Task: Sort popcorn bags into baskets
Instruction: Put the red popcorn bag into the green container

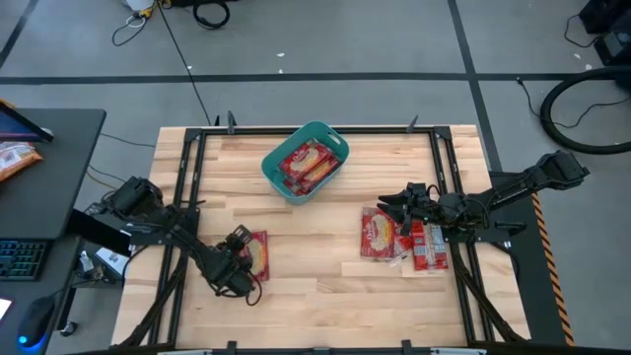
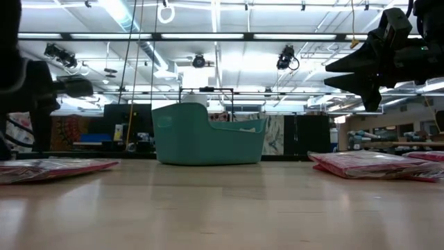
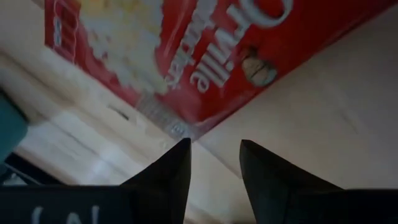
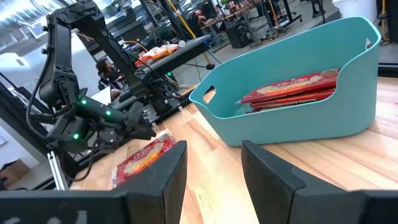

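The teal basket (image 1: 279,163) (image 2: 208,141) (image 4: 298,118) stands at the far middle of the table with red popcorn bags (image 1: 308,164) (image 4: 292,90) lying in it. One popcorn bag (image 1: 260,253) (image 3: 186,50) (image 4: 143,158) lies flat near the left. My left gripper (image 1: 245,252) (image 3: 214,155) is low and open, its tips just short of that bag's edge. More bags (image 1: 378,235) (image 1: 430,247) (image 2: 374,164) lie overlapping on the right. My right gripper (image 1: 386,204) (image 2: 350,73) (image 4: 211,162) hangs open above them, facing the basket.
Black frame rails (image 1: 182,197) (image 1: 449,177) run along the table's left and right sides. An orange-and-white snack bag (image 1: 15,158) lies on the dark side desk to the left. Bare wood (image 1: 315,266) spans the table's middle and near side.
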You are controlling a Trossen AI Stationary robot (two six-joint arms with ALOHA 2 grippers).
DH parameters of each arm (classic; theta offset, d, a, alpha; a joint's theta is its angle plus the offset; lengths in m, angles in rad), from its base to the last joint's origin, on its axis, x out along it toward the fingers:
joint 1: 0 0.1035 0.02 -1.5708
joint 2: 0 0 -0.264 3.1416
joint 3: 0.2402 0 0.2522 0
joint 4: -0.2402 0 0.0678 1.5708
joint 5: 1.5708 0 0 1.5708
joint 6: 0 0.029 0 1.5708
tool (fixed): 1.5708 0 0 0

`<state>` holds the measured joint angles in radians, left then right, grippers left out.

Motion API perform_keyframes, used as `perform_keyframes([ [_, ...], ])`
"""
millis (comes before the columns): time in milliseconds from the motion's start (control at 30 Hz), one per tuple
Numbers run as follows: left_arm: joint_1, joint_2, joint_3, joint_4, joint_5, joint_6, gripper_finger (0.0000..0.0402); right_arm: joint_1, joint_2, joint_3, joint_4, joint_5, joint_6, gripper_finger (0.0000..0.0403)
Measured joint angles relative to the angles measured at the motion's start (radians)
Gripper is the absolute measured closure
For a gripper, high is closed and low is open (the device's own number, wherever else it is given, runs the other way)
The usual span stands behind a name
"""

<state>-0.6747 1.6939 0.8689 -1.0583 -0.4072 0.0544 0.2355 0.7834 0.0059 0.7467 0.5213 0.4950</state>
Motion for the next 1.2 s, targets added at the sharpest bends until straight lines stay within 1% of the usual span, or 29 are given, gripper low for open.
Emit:
perform_keyframes([
  [167, -0.002, 0.0, -0.054, 0.069, -0.003, 0.012, 0.026, 0.0, 0.0, 0.0, 0.0, 0.0, 0.0, 0.0245],
  [267, -0.002, -0.001, -0.095, 0.13, -0.033, 0.038, 0.026, 0.0, 0.0, 0.0, 0.0, 0.0, 0.0, 0.0245],
  [533, -0.003, -0.003, -0.1, 0.142, -0.033, 0.034, 0.0265, 0.0, 0.0, 0.0, 0.0, 0.0, 0.0, 0.0245],
  [600, -0.003, -0.002, -0.1, 0.144, -0.029, 0.01, 0.0278, 0.0, 0.0, 0.0, 0.0, 0.0, 0.0, 0.0245],
  [667, -0.003, -0.002, -0.1, 0.144, -0.022, -0.019, 0.03, 0.0, 0.0, 0.0, 0.0, 0.0, 0.0, 0.0245],
  [867, -0.002, 0.002, -0.088, 0.159, -0.013, -0.092, 0.0389, 0.0, 0.0, 0.0, 0.0, 0.0, 0.0, 0.0245],
  [1000, 0.007, 0.003, -0.059, 0.148, -0.003, -0.05, 0.0393, 0.0, 0.0, 0.0, 0.0, 0.0, 0.0, 0.0245],
  [1200, 0.057, -0.005, 0.029, 0.069, -0.008, -0.044, 0.0397, 0.0, 0.0, 0.0, 0.0, 0.0, 0.0, 0.0245],
])
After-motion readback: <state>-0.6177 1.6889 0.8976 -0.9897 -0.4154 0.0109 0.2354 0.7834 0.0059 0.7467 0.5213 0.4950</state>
